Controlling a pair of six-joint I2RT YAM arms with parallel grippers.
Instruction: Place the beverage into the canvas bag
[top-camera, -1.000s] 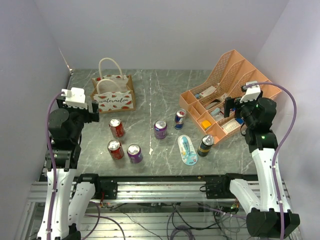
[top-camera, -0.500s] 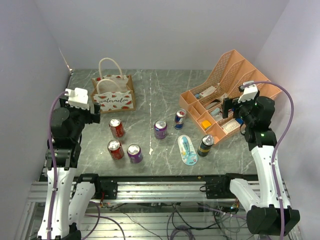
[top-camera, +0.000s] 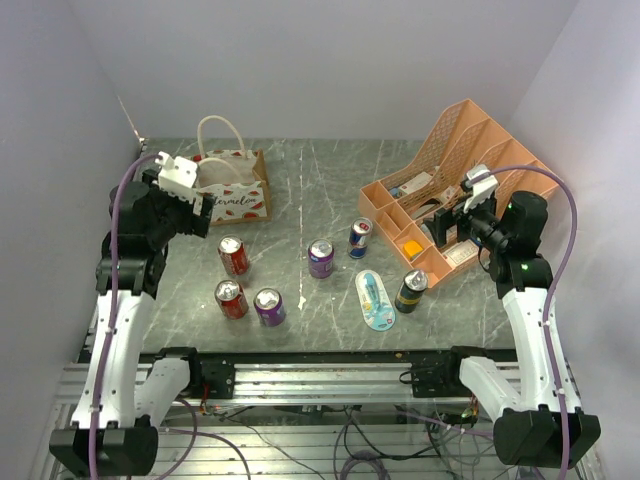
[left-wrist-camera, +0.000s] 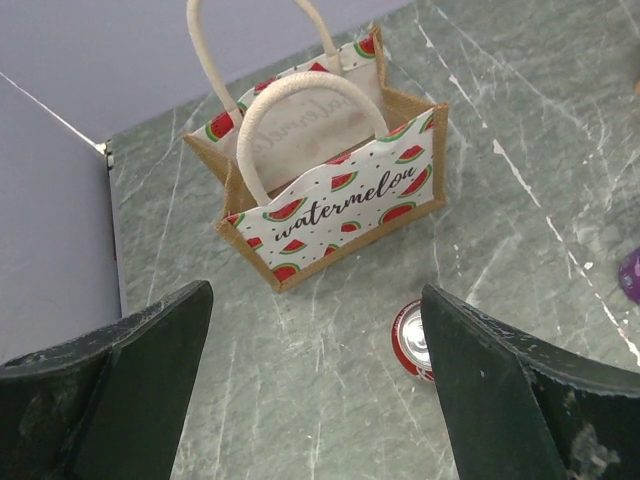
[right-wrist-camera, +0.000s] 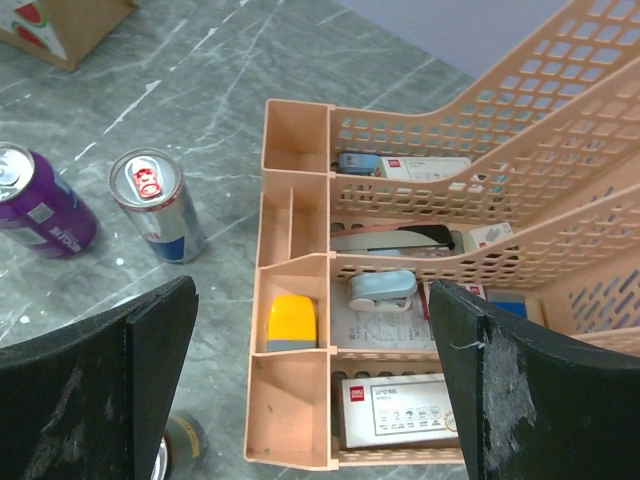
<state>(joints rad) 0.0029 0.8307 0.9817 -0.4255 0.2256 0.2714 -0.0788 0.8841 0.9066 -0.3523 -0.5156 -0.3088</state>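
Note:
The tan canvas bag (top-camera: 238, 196) with watermelon prints stands open and upright at the back left; it also shows in the left wrist view (left-wrist-camera: 340, 190). Several beverage cans stand on the table: two red cans (top-camera: 233, 255) (top-camera: 231, 298), two purple cans (top-camera: 268, 307) (top-camera: 321, 258), a blue-silver can (top-camera: 360, 237) and a dark can (top-camera: 411, 291). My left gripper (top-camera: 195, 216) (left-wrist-camera: 315, 290) is open and empty, above the table just in front of the bag, with a red can (left-wrist-camera: 412, 340) by its right finger. My right gripper (top-camera: 446, 226) (right-wrist-camera: 312, 283) is open and empty over the organizer's front compartments.
The orange mesh desk organizer (top-camera: 470, 130) (right-wrist-camera: 298, 130) at the right holds a stapler, boxes and a yellow item. A flat oval pale blue package (top-camera: 375, 300) lies near the dark can. Walls close in the left, back and right sides.
My left gripper has swung right toward the bag's front. My right gripper has moved left over the organizer. The cans and the bag have not moved.

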